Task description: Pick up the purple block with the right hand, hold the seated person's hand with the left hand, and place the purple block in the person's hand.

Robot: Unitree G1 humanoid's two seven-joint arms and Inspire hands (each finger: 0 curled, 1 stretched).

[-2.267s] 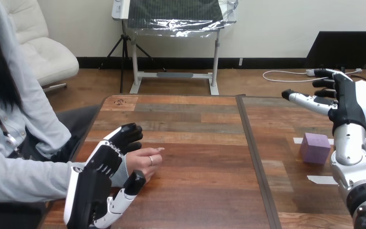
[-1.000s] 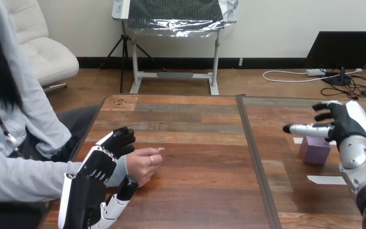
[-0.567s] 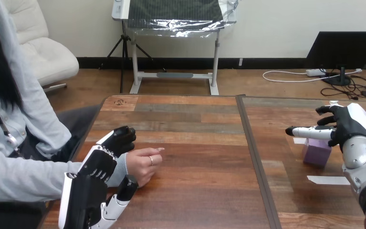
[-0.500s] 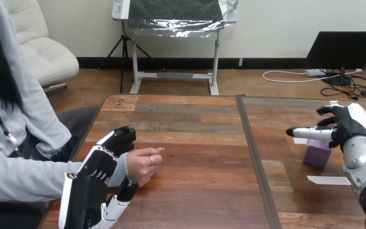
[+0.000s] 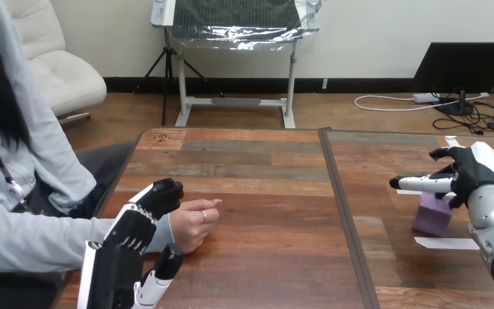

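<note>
the robot's left hand (image 5: pixel 132 232) is held open above the table near the person's wrist (image 5: pixel 162 233). the person's hand (image 5: pixel 193 222) lies loosely curled on the wooden table (image 5: pixel 264 244) just past the robot's. well apart, the right hand (image 5: pixel 473 170) sits directly over the purple block (image 5: pixel 432 219), which stands tilted beneath it; whether it has a grip cannot be told. a white tape strip (image 5: pixel 444 243) lies just below that hand.

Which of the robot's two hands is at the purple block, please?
The right hand, just above the tilted purple block at the view's right. The left hand is far off, held open near the person's wrist.
</note>
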